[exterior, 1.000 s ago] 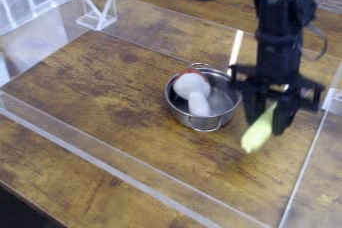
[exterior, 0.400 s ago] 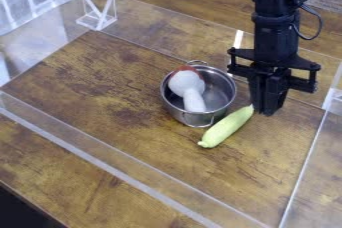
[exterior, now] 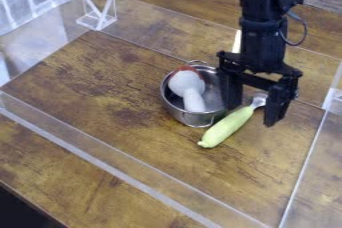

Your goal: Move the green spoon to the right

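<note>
Gripper (exterior: 254,100) points down, fingers (exterior: 229,84) spread wide and gripping nothing; the green spoon (exterior: 229,125) lies flat on the wooden table (exterior: 94,82) just below them, its silver head between the tips, beside the steel bowl (exterior: 181,109)

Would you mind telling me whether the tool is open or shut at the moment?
Open. The tool has its two fingers spread apart above the green spoon, which lies flat on the table beside the steel bowl.
</note>
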Action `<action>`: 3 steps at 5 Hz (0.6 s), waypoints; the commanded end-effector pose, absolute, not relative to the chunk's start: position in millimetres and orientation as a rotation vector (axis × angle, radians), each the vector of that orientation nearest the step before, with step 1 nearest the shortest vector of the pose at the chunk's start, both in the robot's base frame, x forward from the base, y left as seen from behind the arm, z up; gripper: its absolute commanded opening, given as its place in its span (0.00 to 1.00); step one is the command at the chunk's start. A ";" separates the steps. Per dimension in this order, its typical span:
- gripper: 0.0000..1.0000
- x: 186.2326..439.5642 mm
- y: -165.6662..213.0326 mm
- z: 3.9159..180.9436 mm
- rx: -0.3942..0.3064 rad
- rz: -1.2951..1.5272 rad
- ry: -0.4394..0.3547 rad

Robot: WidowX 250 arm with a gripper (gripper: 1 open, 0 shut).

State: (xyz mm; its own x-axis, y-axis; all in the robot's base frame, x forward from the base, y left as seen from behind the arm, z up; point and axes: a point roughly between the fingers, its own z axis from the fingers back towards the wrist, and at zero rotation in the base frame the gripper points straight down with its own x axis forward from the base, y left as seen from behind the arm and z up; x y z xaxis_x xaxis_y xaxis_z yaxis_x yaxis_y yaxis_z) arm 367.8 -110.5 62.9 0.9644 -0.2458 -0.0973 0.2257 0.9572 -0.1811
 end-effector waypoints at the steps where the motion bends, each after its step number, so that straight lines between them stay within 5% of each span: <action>1: 1.00 372.2 -93.8 69.8 -0.167 -0.279 0.096; 3: 1.00 375.9 -81.8 47.4 -0.167 -0.343 0.120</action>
